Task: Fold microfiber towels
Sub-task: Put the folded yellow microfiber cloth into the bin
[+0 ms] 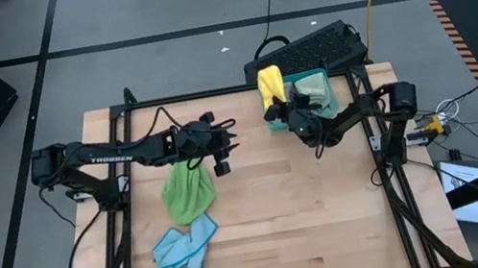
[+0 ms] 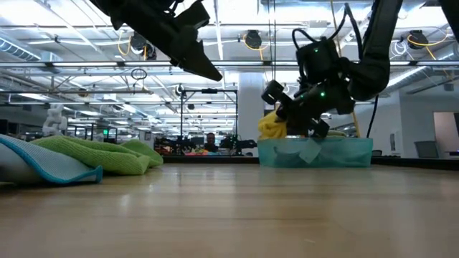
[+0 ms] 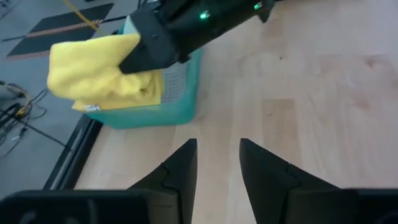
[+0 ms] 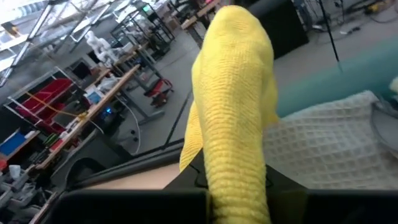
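A yellow microfiber towel (image 1: 269,81) lies bunched over the far left corner of the teal tray (image 1: 330,107) at the table's far right. My right gripper (image 1: 281,107) is shut on it. A pale waffle towel (image 4: 329,143) lies inside the tray. My left gripper (image 3: 217,158) hangs open above the table's middle, nothing between its fingers. Just to its near left, a bright green towel (image 1: 187,189) lies crumpled on the table. A light blue towel (image 1: 182,256) lies nearer the front edge. My right gripper pinches a thin part of the yellow towel (image 4: 236,180) between its two fingers. It comes nearly level from the table's right. The towel runs on past the fingertips as a thick roll (image 3: 99,74) that rests on the tray's corner and hangs over its rim.
A black case (image 1: 307,47) lies just behind the tray, off the table's far edge. Bare wood (image 1: 310,210) stretches across the middle and near right of the table. Black frame rails (image 1: 394,186) run along the table's left and right sides.
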`<state>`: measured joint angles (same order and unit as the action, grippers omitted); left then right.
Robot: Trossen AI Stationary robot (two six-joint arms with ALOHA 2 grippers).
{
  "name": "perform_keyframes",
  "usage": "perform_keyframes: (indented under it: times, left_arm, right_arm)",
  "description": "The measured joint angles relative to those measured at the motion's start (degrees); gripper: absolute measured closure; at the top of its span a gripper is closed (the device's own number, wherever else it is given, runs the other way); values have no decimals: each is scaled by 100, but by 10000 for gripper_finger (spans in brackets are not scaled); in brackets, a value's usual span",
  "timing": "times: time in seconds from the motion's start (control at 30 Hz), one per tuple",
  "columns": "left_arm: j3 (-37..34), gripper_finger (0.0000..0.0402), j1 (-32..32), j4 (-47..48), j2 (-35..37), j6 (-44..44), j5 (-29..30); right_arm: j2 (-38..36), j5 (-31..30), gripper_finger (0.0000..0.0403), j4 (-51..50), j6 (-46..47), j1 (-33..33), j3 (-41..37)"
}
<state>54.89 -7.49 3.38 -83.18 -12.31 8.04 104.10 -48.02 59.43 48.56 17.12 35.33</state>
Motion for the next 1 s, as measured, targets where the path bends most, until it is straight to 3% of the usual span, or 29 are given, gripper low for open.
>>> perform_keyframes:
  times: [0.33,0.73,1.0]
  left_arm:
    - [-2,279,0,70,0,-160,-262]
    - [-2,279,0,160,-2,-222,-368]
    - [-2,279,0,160,-2,-224,-372]
  right_arm:
    - [-19,-324,390,-656,330,-50,-2]
    - [-276,-162,302,-1008,200,-50,-2]
    - [-1173,-134,272,-2734,448,-50,-4]
